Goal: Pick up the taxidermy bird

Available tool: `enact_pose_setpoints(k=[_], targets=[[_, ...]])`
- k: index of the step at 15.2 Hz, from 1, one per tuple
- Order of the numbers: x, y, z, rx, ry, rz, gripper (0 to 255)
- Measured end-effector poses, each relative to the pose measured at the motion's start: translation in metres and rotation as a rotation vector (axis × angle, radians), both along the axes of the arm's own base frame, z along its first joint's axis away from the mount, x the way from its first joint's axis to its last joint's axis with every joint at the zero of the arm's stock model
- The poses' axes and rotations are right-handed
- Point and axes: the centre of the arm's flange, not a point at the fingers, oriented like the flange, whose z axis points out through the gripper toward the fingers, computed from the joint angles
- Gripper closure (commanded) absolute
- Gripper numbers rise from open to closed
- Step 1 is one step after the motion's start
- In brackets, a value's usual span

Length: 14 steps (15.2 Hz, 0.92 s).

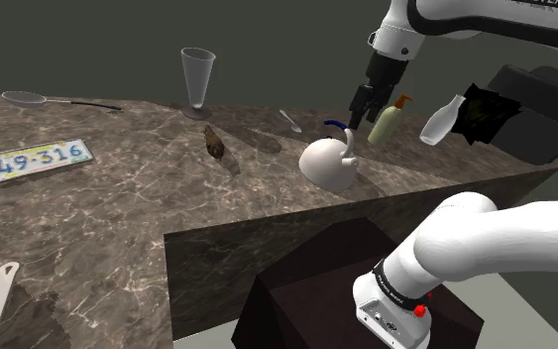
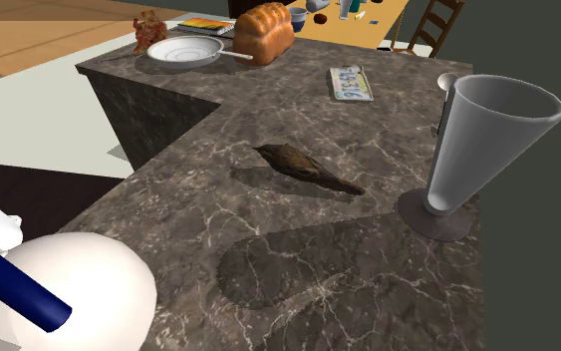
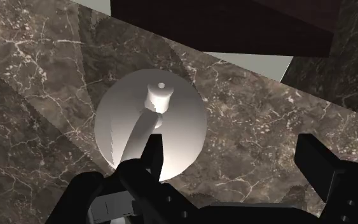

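Note:
The taxidermy bird (image 1: 214,144) is small and brown, lying on the dark marble counter (image 1: 118,208) in front of a tall glass. In the second exterior view the bird (image 2: 308,167) lies on its side at the counter's middle. My black gripper (image 1: 359,109) hangs in the air to the shoulder view's right of the bird, above a white kettle (image 1: 331,164). The wrist view looks straight down on that kettle (image 3: 152,127). There my gripper (image 3: 234,162) is open, its fingers (image 3: 320,165) standing well apart with nothing between them.
A tall clear glass (image 1: 197,79) stands behind the bird. A licence plate (image 1: 31,161), a strainer (image 1: 29,99) and a spoon (image 1: 290,121) lie on the counter. A soap bottle (image 1: 388,121) and a white bottle (image 1: 442,121) stand right of the gripper. Bread (image 2: 263,30) and a pan (image 2: 183,50) sit far off.

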Motion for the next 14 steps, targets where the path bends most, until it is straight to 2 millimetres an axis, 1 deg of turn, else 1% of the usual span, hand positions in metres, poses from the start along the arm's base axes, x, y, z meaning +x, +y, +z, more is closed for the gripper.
enact_pose_setpoints(k=[1,3,7,11,13,14], targets=[[0.000,0.000,0.000,0.000,0.000,0.000,0],[0.010,0.005,-0.007,0.004,0.004,-0.011,0],[0.049,0.033,-0.029,0.018,0.017,-0.044,0],[0.090,0.054,-0.052,0.033,0.029,-0.081,0],[0.109,0.070,-0.060,0.040,0.035,-0.099,0],[0.118,0.072,-0.066,0.044,0.038,-0.108,0]])
